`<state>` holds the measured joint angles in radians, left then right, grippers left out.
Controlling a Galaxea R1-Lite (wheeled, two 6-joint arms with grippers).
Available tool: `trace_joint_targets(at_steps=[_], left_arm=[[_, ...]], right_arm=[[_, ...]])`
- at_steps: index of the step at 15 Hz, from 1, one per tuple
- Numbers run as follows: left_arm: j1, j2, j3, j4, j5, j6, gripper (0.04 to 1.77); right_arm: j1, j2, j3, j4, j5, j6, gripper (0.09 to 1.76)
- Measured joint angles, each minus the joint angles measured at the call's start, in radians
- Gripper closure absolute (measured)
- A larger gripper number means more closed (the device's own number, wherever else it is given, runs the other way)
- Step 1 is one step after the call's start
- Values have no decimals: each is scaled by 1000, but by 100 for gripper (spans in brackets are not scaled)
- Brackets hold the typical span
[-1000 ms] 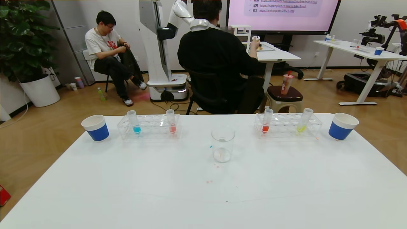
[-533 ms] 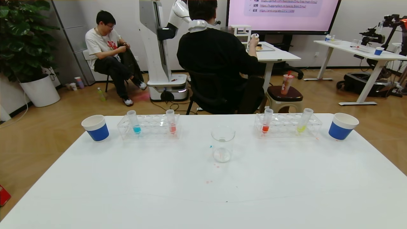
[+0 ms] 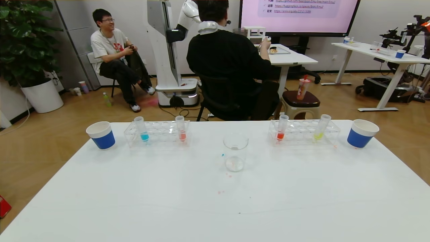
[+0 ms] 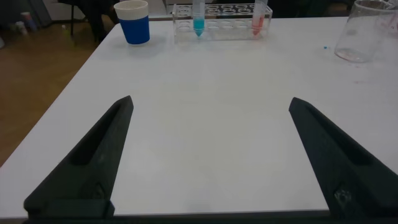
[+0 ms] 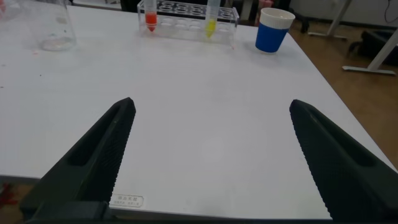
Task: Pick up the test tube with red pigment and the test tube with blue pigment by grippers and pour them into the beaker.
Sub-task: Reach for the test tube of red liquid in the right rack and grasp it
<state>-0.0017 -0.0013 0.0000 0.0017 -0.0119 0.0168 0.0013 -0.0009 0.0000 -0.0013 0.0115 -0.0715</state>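
Note:
The test tube with blue pigment (image 3: 143, 129) stands in the left clear rack (image 3: 158, 138); it also shows in the left wrist view (image 4: 198, 18). The test tube with red pigment (image 3: 281, 129) stands in the right clear rack (image 3: 302, 137); it also shows in the right wrist view (image 5: 150, 17). The beaker (image 3: 235, 153) stands upright mid-table between the racks. My left gripper (image 4: 210, 101) is open and empty over bare table near the front edge. My right gripper (image 5: 211, 101) is likewise open and empty. Neither gripper shows in the head view.
A paler salmon-red tube (image 3: 181, 129) shares the left rack, and a yellow-green tube (image 3: 320, 129) shares the right rack. Blue paper cups stand at the far left (image 3: 100, 135) and far right (image 3: 361, 133). Small coloured drips lie near the beaker. People sit beyond the table.
Nothing on the table has moved. Only the people in the background have shifted.

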Motion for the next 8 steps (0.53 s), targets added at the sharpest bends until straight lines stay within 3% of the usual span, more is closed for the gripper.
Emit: trace_joint_targets(at_steps=[8], left_arm=[[0,0,0,0,0,0,6]], right_arm=[[1,0,0,0,0,-1,12]])
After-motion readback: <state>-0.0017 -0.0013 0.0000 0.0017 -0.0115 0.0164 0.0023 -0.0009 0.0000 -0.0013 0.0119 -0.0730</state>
